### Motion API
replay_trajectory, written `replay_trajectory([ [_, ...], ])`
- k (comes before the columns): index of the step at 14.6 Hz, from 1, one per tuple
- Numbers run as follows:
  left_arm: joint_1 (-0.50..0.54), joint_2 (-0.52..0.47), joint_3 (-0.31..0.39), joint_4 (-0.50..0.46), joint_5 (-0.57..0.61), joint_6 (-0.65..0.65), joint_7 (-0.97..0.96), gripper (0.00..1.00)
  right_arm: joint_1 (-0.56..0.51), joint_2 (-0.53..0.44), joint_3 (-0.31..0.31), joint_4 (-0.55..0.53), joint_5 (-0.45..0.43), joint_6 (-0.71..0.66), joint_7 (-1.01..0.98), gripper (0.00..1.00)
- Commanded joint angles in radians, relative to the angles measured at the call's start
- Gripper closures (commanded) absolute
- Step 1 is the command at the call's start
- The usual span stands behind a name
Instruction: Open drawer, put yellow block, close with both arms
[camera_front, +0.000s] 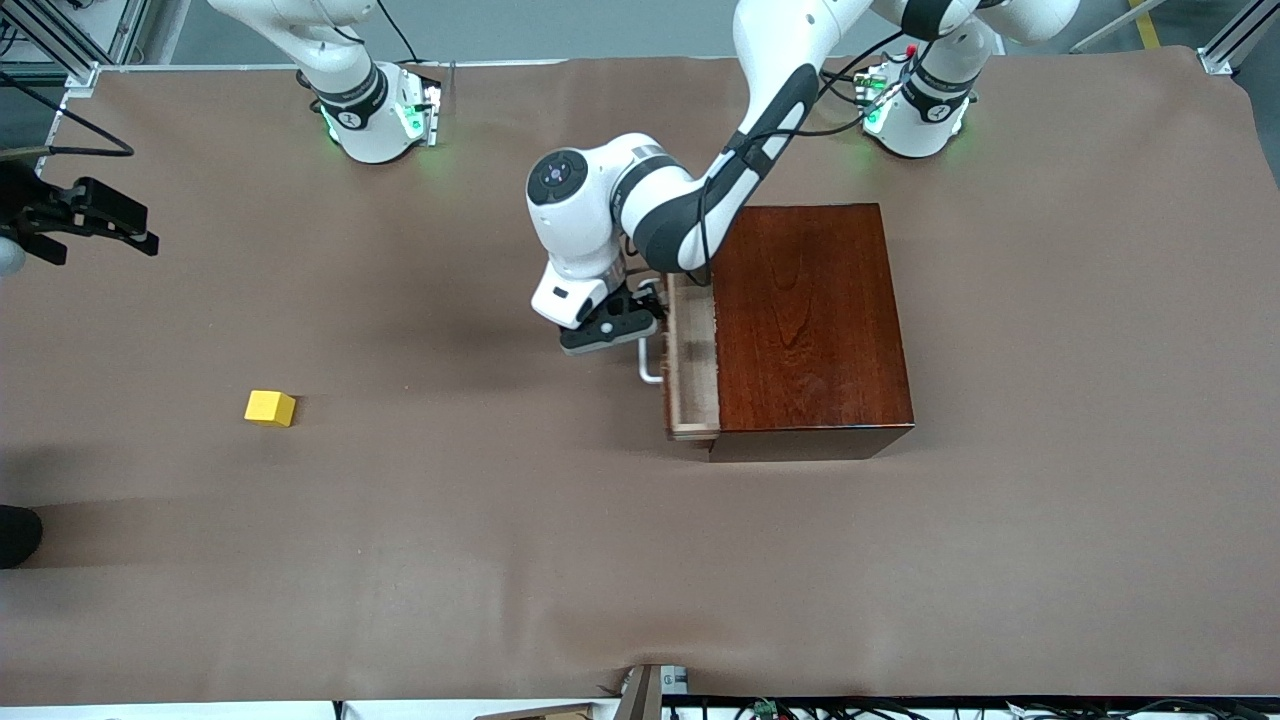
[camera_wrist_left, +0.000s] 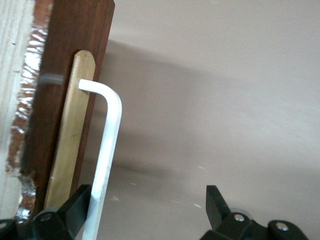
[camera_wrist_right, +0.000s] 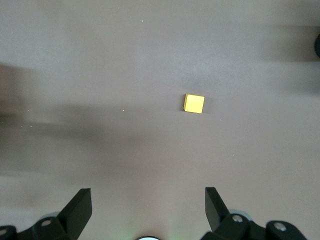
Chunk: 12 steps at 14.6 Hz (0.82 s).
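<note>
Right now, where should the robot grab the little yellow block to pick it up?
Probably from straight above, pinching two opposite flat sides. The yellow block is a small cube lying flat on the bare table, with nothing beside it, so its top and sides are free. The right pincer hangs open over the table with the block in view and looks wide enough to straddle it.

The front camera hung high above the counter (camera_front: 500, 560), facing the two arm bases along the top edge and taking in the whole brown surface. The left wrist camera sat close to the drawer (camera_wrist_left: 65, 100), looking along its white handle (camera_wrist_left: 107, 145), which the front view also showed. The right wrist camera looked straight down from well above; it shared the yellow block (camera_wrist_right: 194, 103) with the front view.
</note>
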Motion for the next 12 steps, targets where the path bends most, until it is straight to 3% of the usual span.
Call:
replay_trajectory([
  [1,-0.033,0.025,0.004,0.035,-0.020,0.065,-0.054,0.00,-0.021,0.024,0.015,0.018,-0.001,0.020,0.009,0.00],
  [5,-0.046,0.028,0.008,0.030,-0.020,0.081,-0.079,0.00,-0.035,0.031,0.015,0.018,-0.003,0.028,0.001,0.00],
  [12,-0.044,-0.015,0.004,0.030,-0.019,-0.045,-0.073,0.00,-0.047,0.067,0.015,0.018,-0.006,0.031,0.004,0.00],
])
